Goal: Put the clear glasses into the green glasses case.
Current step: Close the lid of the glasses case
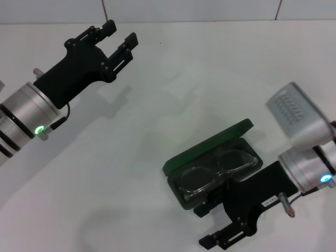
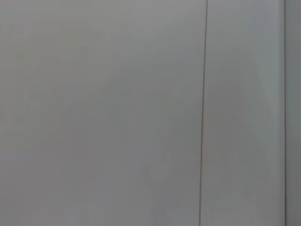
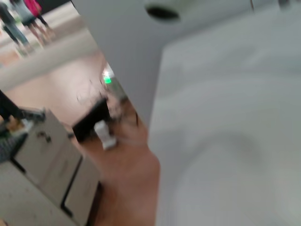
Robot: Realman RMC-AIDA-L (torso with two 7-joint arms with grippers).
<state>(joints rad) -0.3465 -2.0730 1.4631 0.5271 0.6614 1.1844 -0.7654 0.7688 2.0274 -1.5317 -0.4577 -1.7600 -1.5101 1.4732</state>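
A plain white table [image 1: 157,131] fills the head view, lit evenly and marked only by soft grey shadows, and behind its far edge stands a pale wall [image 1: 184,9] cut by thin dark vertical seams. The left wrist view shows only a light grey panel [image 2: 103,113] crossed by two such seams [image 2: 203,113]. Beyond the table's edge, the right wrist view catches a brownish floor [image 3: 127,165], a low cream cabinet [image 3: 47,160] and blurred people [image 3: 19,23] far off

Clear glasses [image 1: 220,169] inside the open green glasses case [image 1: 202,151], right gripper [image 1: 212,224] just in front.
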